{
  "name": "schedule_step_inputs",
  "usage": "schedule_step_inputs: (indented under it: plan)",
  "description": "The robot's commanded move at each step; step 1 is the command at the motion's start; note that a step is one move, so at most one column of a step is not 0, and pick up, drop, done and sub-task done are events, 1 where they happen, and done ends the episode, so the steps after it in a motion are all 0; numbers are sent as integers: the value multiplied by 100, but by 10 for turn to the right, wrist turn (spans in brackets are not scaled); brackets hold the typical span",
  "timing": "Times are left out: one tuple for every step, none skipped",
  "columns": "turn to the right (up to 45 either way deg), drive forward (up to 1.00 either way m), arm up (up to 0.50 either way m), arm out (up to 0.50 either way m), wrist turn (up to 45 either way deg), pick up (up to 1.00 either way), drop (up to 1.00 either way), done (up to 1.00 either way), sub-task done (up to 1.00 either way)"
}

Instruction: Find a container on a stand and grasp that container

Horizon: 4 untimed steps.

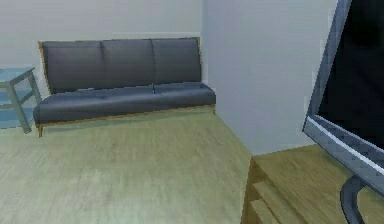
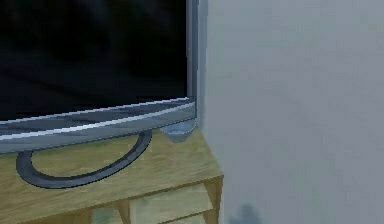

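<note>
Forward view: a grey sofa (image 1: 125,80) stands against the far wall (image 1: 260,60), with a pale blue side table (image 1: 14,92) touching the view's left edge. The bare wooden floor (image 1: 130,170) between them and the robot is the open room for driving. At the right, the television (image 1: 355,90) leans over the near corner of the wooden stand (image 1: 300,190). Judged from here, the risk is the base clipping that corner if the robot turns tightly toward it.

Arm side view: the television (image 2: 90,60) rests on a ring foot (image 2: 85,160) on the stand (image 2: 195,170). A small grey thing (image 2: 181,131) peeks out under the screen's lower corner, near the stand's far right corner. It may be the container, but its shape is mostly hidden. Open shelves (image 2: 165,205) run below the front edge. A reach toward it would have to pass close beside the screen's frame and the ring foot, so it could knock the television, or nudge the thing off the right edge toward the wall (image 2: 300,100). There is little free top surface there. The gripper's state cannot be told.
</note>
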Motion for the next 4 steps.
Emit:
schedule_step_inputs:
  plan:
    - [0, 0, 38, 0, 0, 0, 0, 0, 0]
    - [0, 0, 0, 48, 0, 0, 0, 0, 0]
    - [0, 0, 0, 0, 450, 0, 0, 0, 0]
    - [0, 0, 0, 0, 450, 0, 0, 0, 0]
